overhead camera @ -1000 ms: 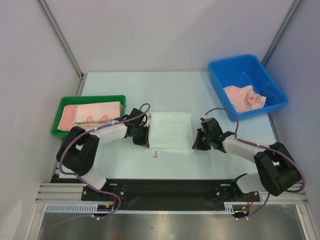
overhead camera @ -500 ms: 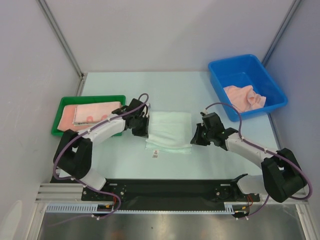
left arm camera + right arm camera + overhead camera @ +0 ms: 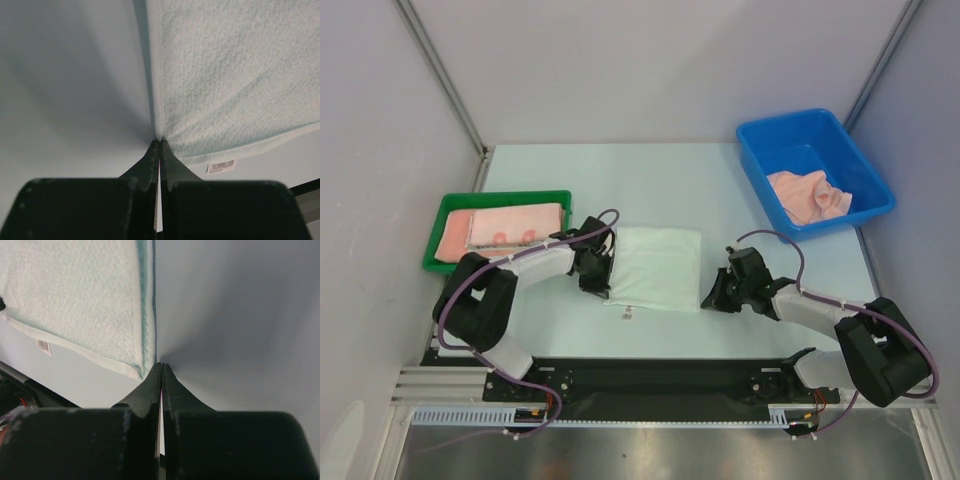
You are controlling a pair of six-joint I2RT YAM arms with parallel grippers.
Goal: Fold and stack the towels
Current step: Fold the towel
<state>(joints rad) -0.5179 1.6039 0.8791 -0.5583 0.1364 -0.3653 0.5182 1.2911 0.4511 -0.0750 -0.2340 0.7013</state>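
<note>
My left claw (image 3: 159, 142) is pressed together, its tips touching the 9 o'clock edge of the white towel (image 3: 655, 265) just above the near corner. I cannot tell whether any of the edge is caught between them. My right claw (image 3: 159, 366) is shut the same way against the 3 o'clock edge, with the near corner just beside it. Half a second ago both claws sat further toward 12 o'clock along those edges. They have since drawn back toward 6. The towel now lies flatter and squarer on the table (image 3: 570, 180), with its near edge close above the small label (image 3: 628, 313). I take that as this fold being pulled smooth and about finished, so carrying it to the stack looks like the next step. Out at 10 o'clock from my left claw, the green tray (image 3: 432, 245) holds folded pink cloth (image 3: 515, 222). At 1 o'clock from my right claw, the blue bin (image 3: 752, 160) holds a crumpled pink towel (image 3: 808, 195), not yet folded.
</note>
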